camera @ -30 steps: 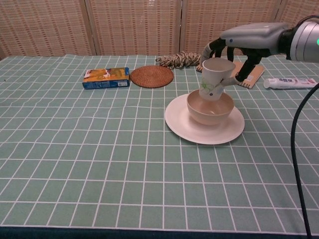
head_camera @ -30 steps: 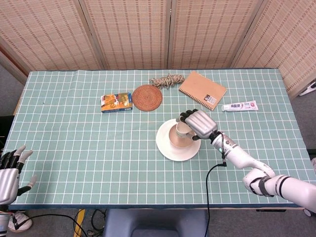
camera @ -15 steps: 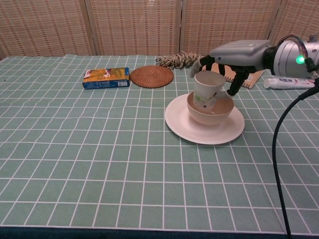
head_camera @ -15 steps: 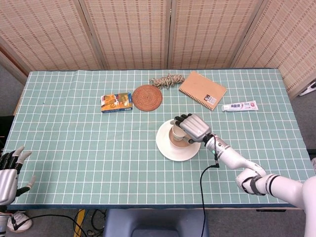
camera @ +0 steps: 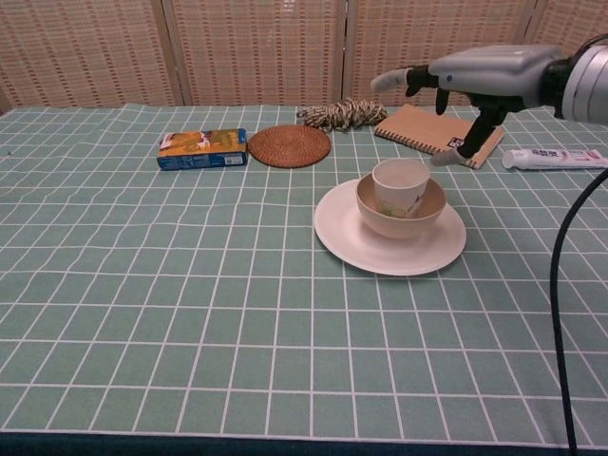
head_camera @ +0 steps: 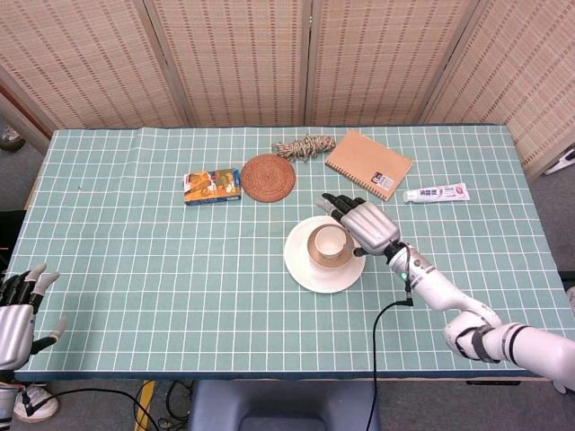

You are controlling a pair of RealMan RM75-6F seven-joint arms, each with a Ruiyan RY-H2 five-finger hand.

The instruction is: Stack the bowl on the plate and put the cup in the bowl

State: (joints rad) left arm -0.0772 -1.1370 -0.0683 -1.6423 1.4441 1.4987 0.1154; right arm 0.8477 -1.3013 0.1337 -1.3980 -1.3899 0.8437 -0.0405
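Observation:
A white cup (camera: 401, 184) with a green print stands upright inside the beige bowl (camera: 380, 217), which sits on the white plate (camera: 351, 242). The head view shows the same stack: cup (head_camera: 329, 241), bowl (head_camera: 317, 258), plate (head_camera: 299, 266). My right hand (camera: 470, 74) hovers above and to the right of the cup, fingers spread, holding nothing; from the head camera it (head_camera: 368, 224) lies just right of the cup. My left hand (head_camera: 16, 310) hangs open off the table's left front corner.
Behind the plate lie a round woven coaster (camera: 290, 145), a bundle of twine (camera: 340, 115), a brown notebook (camera: 423, 128) and a toothpaste tube (camera: 556, 158). A small colourful box (camera: 202, 148) sits to the left. A black cable (head_camera: 382, 359) trails from my right arm.
The cup went down into the bowl and my right hand let go of it, opened, and rose up and to the right. My left hand stayed put.

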